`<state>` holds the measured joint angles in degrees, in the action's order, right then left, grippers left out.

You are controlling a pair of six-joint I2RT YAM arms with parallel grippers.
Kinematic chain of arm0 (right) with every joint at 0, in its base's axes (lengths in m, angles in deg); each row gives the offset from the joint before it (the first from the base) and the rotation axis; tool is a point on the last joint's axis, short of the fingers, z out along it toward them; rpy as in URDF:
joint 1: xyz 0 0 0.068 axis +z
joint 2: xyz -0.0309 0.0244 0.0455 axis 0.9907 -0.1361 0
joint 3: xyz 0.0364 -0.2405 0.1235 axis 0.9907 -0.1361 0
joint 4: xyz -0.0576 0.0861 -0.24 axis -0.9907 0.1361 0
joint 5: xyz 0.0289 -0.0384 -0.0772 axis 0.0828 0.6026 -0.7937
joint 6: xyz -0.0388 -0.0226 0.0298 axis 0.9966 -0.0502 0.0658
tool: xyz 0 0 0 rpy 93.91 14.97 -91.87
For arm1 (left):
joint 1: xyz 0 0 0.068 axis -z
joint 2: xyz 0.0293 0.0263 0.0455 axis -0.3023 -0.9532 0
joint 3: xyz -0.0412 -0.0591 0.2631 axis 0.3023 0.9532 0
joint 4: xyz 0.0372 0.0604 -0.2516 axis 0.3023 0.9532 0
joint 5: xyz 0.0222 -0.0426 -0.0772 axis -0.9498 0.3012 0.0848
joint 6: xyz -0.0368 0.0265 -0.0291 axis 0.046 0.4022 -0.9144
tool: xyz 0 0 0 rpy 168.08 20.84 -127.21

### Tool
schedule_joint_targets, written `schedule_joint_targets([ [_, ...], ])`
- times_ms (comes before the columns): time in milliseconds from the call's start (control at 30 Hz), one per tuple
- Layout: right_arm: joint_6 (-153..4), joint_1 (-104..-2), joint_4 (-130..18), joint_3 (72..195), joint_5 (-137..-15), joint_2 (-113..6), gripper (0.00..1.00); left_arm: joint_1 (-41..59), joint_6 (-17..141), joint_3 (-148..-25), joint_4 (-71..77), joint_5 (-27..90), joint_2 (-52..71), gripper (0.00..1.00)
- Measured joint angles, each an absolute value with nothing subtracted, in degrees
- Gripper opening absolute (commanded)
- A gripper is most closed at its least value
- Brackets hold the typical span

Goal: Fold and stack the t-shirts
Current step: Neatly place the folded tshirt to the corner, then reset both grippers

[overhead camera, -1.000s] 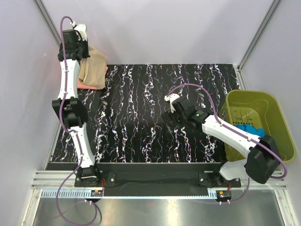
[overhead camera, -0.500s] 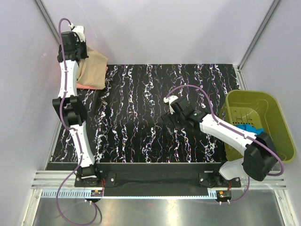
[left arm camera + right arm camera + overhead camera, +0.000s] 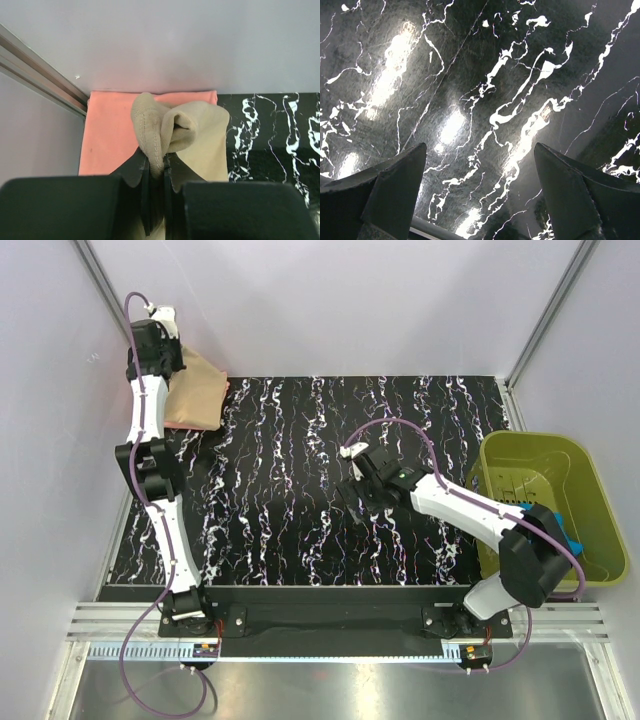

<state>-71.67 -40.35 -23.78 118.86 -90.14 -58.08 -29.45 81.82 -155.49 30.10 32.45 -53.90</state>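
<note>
Left tool (image 3: 156, 167) clamps tan shirt (image 3: 200, 130) atop pink shirt (image 3: 110, 135) by wall (image 3: 175, 45); right tool (image 3: 480, 147) spread, basket (image 3: 530, 437) nearby.

1. The tan-beige t-shirt (image 3: 196, 392) lies folded at the far left corner of the surface (image 3: 330, 510), resting on the pink one. One bunched, hemmed fold of it stands up, pinched in the left pincer (image 3: 156, 162).
2. The salmon-pink t-shirt (image 3: 112, 132) lies flat and smooth underneath, against the back wall, with its left part uncovered.
</note>
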Motion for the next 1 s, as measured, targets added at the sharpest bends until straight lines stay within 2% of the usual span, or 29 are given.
schedule_joint_targets([
  [233,-72.1,-41.0,-23.8,120.5,-90.1,-61.0,0.96,-29.7,81.2,-156.0,24.6,32.2,-57.0,0.00],
  [300,-72.3,-41.1,-23.8,120.7,-90.0,-61.6,0.96,-29.7,81.3,-156.0,23.2,31.5,-58.0,0.09],
  [400,-72.9,-41.4,-23.8,121.1,-89.4,-62.9,0.96,-29.8,81.6,-156.0,20.9,28.4,-59.7,0.30],
  [433,-73.2,-41.6,-23.8,121.2,-89.1,-63.3,0.96,-29.8,81.8,-156.0,20.3,26.9,-60.4,0.42],
  [467,-73.4,-41.6,-23.8,121.3,-88.7,-63.5,0.96,-29.8,82.0,-156.0,19.7,25.3,-60.9,0.73],
  [500,-73.5,-41.7,-23.8,121.4,-88.6,-63.6,0.96,-29.8,82.3,-156.0,19.3,23.5,-61.4,0.81],
  [533,-73.7,-41.8,-23.7,121.5,-88.5,-63.6,0.96,-29.8,81.9,-156.0,19.0,21.6,-61.8,0.84],
  [567,-73.8,-41.9,-23.7,121.7,-88.5,-63.6,0.96,-29.8,81.9,-156.0,18.7,19.5,-62.0,0.95],
  [600,-74.0,-42.0,-23.6,121.9,-88.3,-63.6,0.96,-29.8,81.9,-156.0,18.5,17.4,-62.1,0.99],
  [833,-75.7,-42.6,-22.4,122.3,-87.6,-61.0,0.96,-28.4,81.7,-154.5,16.1,7.3,-59.9,0.99],
  [1000,-78.2,-43.0,-21.5,121.4,-87.6,-52.8,0.96,-24.4,79.9,-147.3,18.3,5.5,-50.6,0.99],
])
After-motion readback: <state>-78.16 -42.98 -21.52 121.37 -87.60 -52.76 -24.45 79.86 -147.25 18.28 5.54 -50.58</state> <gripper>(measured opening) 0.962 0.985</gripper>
